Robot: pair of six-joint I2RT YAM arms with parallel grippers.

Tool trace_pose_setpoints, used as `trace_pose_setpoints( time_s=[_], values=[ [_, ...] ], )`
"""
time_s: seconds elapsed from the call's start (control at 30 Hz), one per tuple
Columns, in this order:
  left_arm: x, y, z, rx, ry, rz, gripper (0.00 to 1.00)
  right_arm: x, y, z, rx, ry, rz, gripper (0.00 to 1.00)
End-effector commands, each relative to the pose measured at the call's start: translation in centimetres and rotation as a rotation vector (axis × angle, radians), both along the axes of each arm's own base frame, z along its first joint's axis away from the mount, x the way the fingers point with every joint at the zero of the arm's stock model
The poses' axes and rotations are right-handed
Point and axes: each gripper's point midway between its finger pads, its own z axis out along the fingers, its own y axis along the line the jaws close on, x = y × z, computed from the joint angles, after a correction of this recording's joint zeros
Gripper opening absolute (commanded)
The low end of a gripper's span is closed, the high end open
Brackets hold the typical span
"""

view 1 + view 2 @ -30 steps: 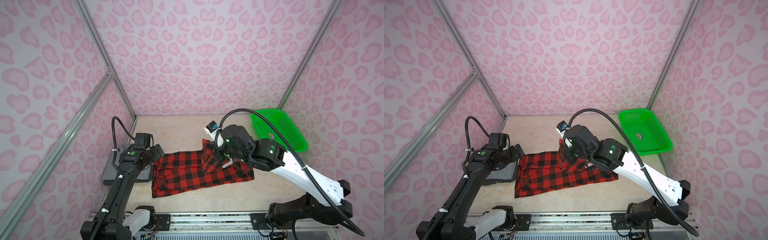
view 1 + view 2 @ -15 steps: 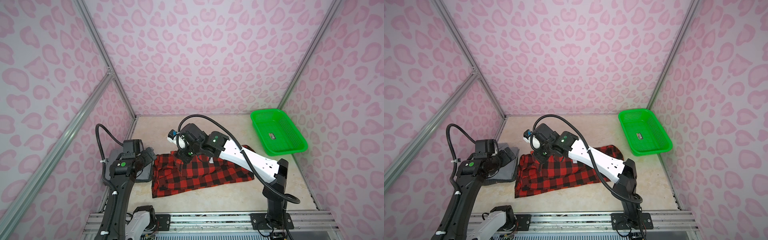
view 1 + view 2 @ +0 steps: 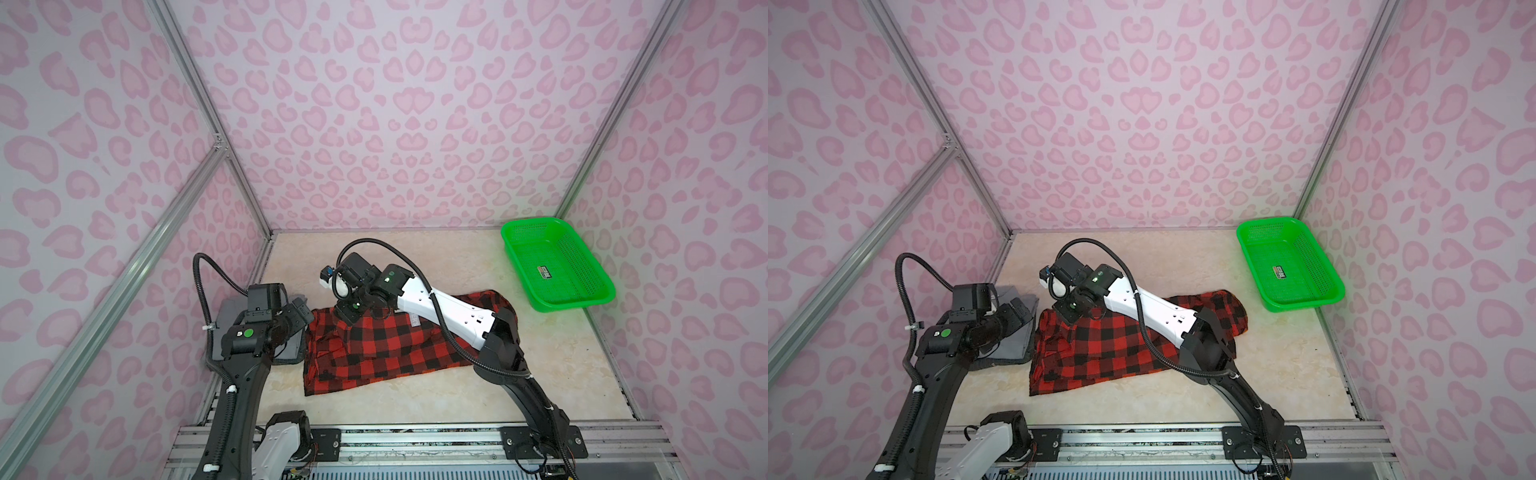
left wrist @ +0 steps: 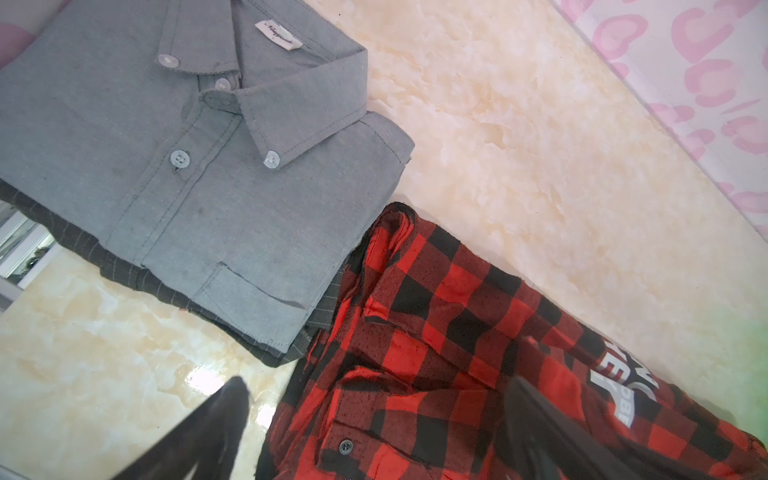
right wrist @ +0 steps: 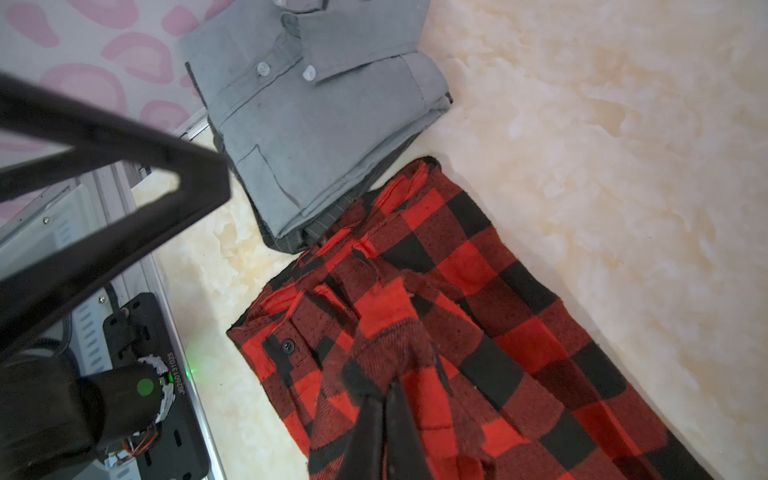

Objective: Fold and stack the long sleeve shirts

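Red-and-black checked cloth shirt (image 3: 376,351) is found spread on the pale tabletop (image 3: 415,401), just beside the folded plain grey buttoned shirt (image 4: 187,166). A fold is clamped in the right pincer (image 5: 384,401); the left pincer (image 3: 300,311) is held wide and empty. Edges should be aligned before release.

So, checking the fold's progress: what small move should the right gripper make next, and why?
Probably lower the right gripper and open it: it is shut on a raised fold of the red-and-black checked cloth shirt, above that shirt's end nearest the folded grey collared shirt.
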Motion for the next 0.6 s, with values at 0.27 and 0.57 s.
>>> trace_pose_setpoints(
  time_s=[0.27,0.57],
  values=[
    [0.6,0.0,0.2,0.004,-0.041,-0.006,0.98,-0.2,2.3,-5.4,-0.033,0.089,0.018,0.0],
    [0.7,0.0,-0.1,0.002,-0.045,-0.008,0.98,2.4,3.0,-8.0,-0.028,0.098,-0.07,0.0]
  ],
)
